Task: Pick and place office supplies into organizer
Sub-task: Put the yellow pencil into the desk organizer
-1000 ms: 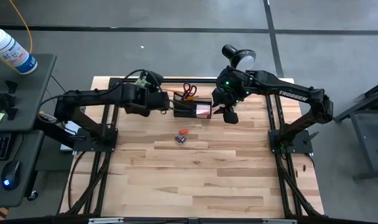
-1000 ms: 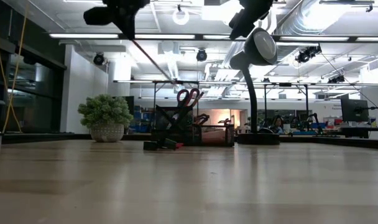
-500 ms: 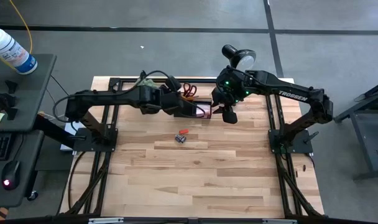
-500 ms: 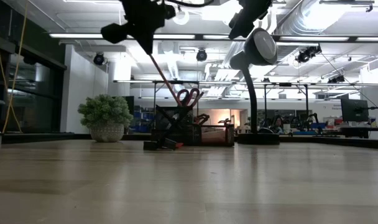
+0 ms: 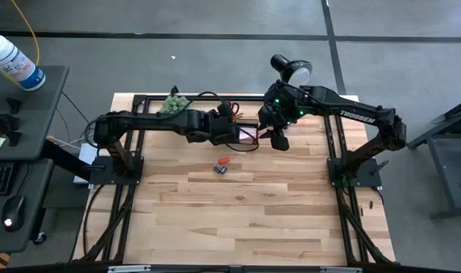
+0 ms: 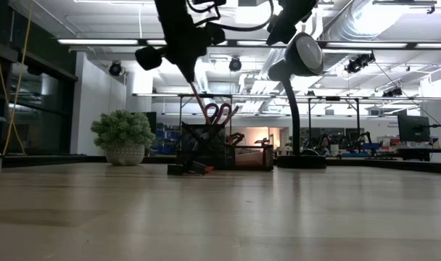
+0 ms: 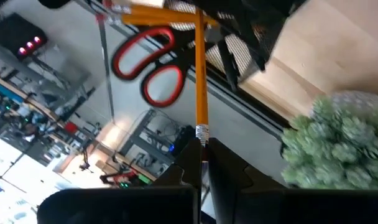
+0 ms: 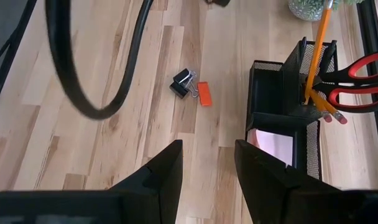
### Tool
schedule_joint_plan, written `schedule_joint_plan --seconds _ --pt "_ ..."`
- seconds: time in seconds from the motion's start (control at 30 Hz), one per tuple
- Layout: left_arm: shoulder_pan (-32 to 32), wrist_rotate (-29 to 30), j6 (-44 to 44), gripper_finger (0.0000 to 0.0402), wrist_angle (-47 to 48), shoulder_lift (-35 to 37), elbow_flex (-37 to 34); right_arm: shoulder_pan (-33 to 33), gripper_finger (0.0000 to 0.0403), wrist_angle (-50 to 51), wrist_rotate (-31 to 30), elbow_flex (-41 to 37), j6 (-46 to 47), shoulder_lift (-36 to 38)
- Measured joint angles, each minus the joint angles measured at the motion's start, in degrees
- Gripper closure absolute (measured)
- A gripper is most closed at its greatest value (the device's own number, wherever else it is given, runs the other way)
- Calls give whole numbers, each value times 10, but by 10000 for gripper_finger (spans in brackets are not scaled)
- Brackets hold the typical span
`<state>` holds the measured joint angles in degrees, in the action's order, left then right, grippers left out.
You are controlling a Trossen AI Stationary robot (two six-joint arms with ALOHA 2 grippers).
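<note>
The black mesh organizer (image 8: 282, 106) stands at the table's far middle; it also shows in the low view (image 6: 222, 148). Its cup section holds the red-handled scissors (image 8: 357, 81) and two orange pencils (image 8: 331, 113). The pink sticky-note pad (image 8: 273, 144) lies in the lower compartment. My left gripper (image 6: 186, 69) is above the cup's left side, shut on another orange pencil (image 7: 200, 74) whose lower end reaches into the cup. My right gripper (image 8: 207, 168) is open and empty above the table, just right of the organizer. A dark binder clip (image 8: 181, 84) and a small orange bit (image 8: 203, 93) lie on the wood. My left gripper pinches the pencil's eraser end (image 7: 202, 140) between its two fingers. The fingers come from above and the table's left, slanting down, and the pencil runs on ahead of them. The pencil is tilted, its lower end (image 8: 307, 96) inside the organizer's cup.
A black desk lamp (image 6: 300, 54) stands right of the organizer, behind my right arm. A green spiky plant ball (image 6: 124, 130) in a pot sits left of it at the far edge. The wood in front of the clip is bare (image 5: 238, 220).
My left gripper has moved toward the table's right edge and the organizer, carrying the pencil. The pencil has stayed tilted; its lower end has gone from left of the cup to inside the cup's top.
</note>
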<state>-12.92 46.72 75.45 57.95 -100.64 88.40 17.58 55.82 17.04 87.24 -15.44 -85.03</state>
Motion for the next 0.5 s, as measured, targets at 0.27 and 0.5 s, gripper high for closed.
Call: schedule_joint_plan --seconds 0.27,0.5 --pt "-20 -36 27 400 -30 -7 0 0 263 -1 0 0 0 0" --pt "-43 -42 36 362 -20 -7 0 0 263 0 0 0 0 0"
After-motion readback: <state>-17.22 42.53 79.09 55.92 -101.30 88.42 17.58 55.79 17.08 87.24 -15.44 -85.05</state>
